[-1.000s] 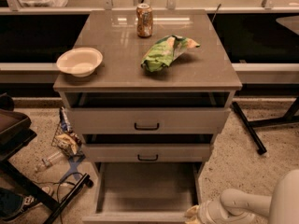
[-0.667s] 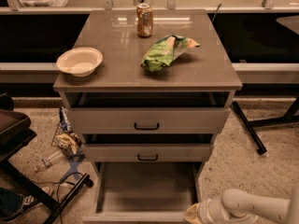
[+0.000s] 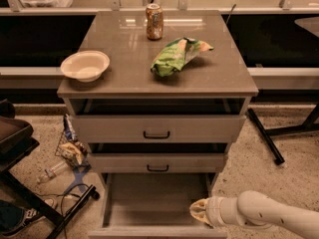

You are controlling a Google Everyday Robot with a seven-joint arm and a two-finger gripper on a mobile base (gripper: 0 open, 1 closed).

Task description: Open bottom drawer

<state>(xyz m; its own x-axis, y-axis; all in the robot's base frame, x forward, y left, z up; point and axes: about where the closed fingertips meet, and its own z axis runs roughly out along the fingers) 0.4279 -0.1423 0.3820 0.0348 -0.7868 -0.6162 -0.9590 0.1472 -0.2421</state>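
The bottom drawer (image 3: 149, 198) is pulled far out of the grey-beige cabinet, showing its plain grey inside. Its front edge (image 3: 154, 231) lies at the bottom of the view; its handle is hidden. My gripper (image 3: 198, 212) sits over the drawer's front right corner, at the end of the white arm (image 3: 264, 214) coming in from the lower right. The middle drawer (image 3: 157, 163) and the top drawer (image 3: 156, 128) above it stand slightly ajar, each with a small dark handle.
On the cabinet top (image 3: 119, 78) are a white bowl (image 3: 84, 65), a green chip bag (image 3: 177, 55) and a soda can (image 3: 154, 21). Litter (image 3: 70, 151) and cables lie on the floor at left beside a dark chair (image 3: 15, 143). A table leg (image 3: 265, 136) stands at right.
The arm has moved up and the gripper has shifted slightly along the drawer's front right corner. The drawers have not moved.
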